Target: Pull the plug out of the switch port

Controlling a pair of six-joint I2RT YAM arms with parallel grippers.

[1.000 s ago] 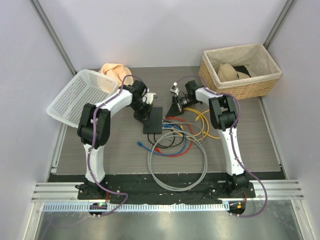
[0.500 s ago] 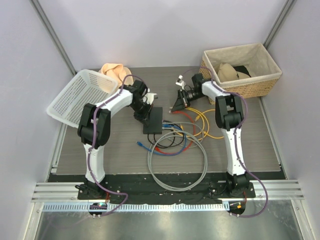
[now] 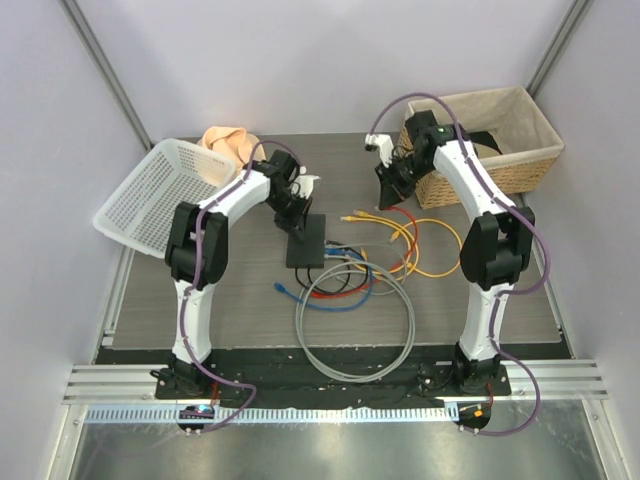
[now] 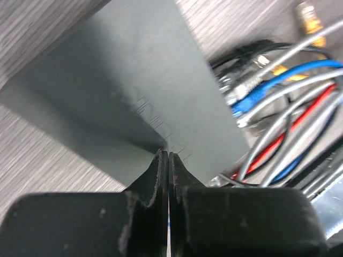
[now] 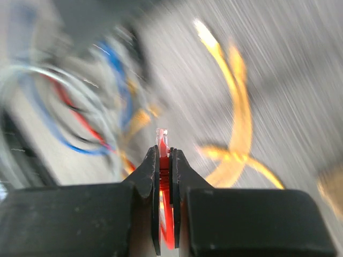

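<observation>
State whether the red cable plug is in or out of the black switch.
Out: right claw pinches the red cable plug, clear of the flat matte-black switch.

The switch [image 3: 306, 242] lay mid-table, cables [image 3: 345, 272] piled to its right and in front. The plug [image 5: 162, 137] sat in the right gripper [image 5: 163, 153], just left of the wicker basket [image 3: 500, 172]; a plastic basket [image 3: 135, 195] sat far left.

Black switch [image 3: 306, 243], red plug [image 5: 161, 140], yellow cable [image 3: 432, 273], grey cable [image 3: 354, 377].
</observation>
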